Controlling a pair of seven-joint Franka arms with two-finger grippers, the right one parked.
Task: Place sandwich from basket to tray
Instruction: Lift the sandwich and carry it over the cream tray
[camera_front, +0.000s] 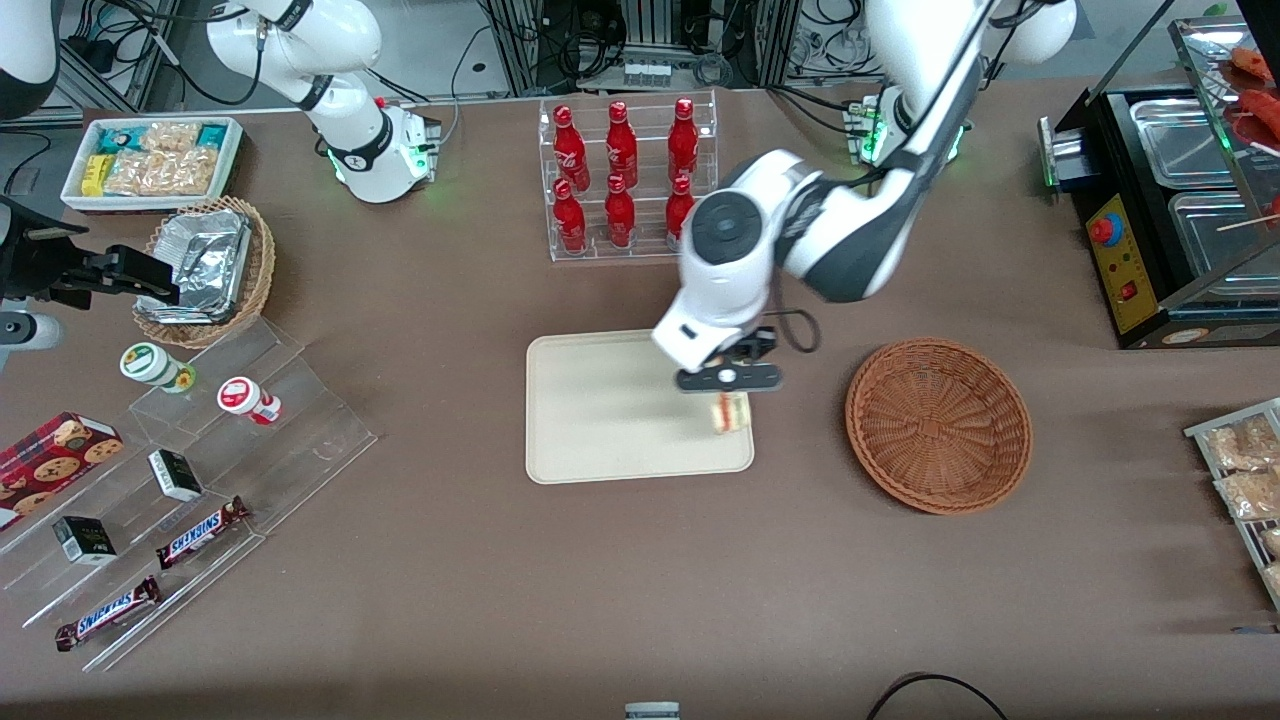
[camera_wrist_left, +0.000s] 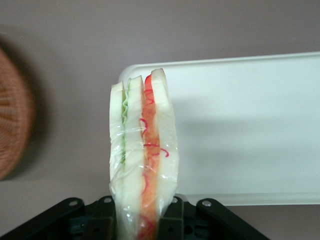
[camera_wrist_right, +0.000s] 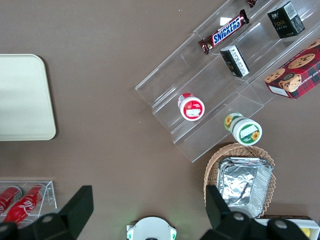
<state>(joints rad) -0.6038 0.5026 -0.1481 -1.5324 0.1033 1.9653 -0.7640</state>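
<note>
My left gripper (camera_front: 731, 398) is shut on the wrapped sandwich (camera_front: 731, 412), a pale bread wedge with red, orange and green layers. It holds it above the edge of the cream-beige tray (camera_front: 600, 410) that is nearest the basket. The reddish-brown wicker basket (camera_front: 938, 425) is empty and lies beside the tray, toward the working arm's end. In the left wrist view the sandwich (camera_wrist_left: 144, 155) stands between the black fingers (camera_wrist_left: 172, 220), with the tray (camera_wrist_left: 250, 125) and part of the basket (camera_wrist_left: 12, 130) below.
A clear rack of red bottles (camera_front: 625, 175) stands farther from the front camera than the tray. Acrylic steps with snacks (camera_front: 170, 500), a foil-container basket (camera_front: 205, 270) and a white snack bin (camera_front: 150, 160) lie toward the parked arm's end. A black food warmer (camera_front: 1170, 200) stands toward the working arm's end.
</note>
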